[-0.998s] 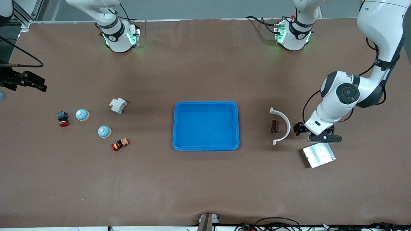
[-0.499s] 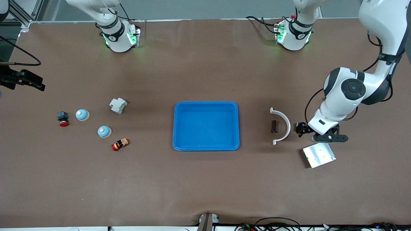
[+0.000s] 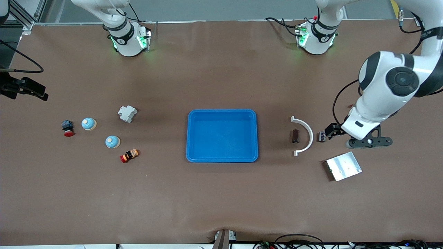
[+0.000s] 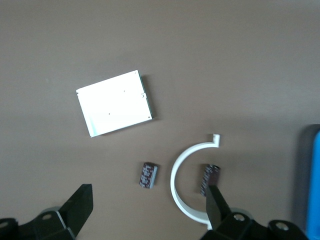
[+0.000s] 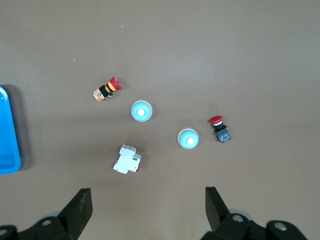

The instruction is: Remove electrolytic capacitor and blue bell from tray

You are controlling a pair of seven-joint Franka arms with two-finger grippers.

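Note:
Two dark capacitors lie on the table: one (image 3: 295,136) inside a white curved piece (image 3: 304,136), the other (image 3: 322,136) just outside it, toward the left arm's end. My left gripper (image 3: 368,141) is open and empty, up over the table beside the outer capacitor. In the left wrist view that capacitor (image 4: 148,175) lies ahead of the open gripper (image 4: 148,212); the inner capacitor (image 4: 210,179) sits in the arc (image 4: 176,187). Two blue bells (image 3: 89,123) (image 3: 112,141) stand toward the right arm's end. My right gripper (image 3: 29,90) is open, high over that end; its wrist view shows both bells (image 5: 141,111) (image 5: 188,138).
A blue tray (image 3: 189,138) sits mid-table. A metal plate (image 3: 343,166) lies nearer the front camera than the left gripper. Near the bells are a white breaker block (image 3: 127,113) and two red-capped push buttons (image 3: 68,127) (image 3: 129,155).
My left gripper has risen and moved away from the white arc toward the left arm's end, uncovering the outer capacitor on the table. The right gripper has barely shifted.

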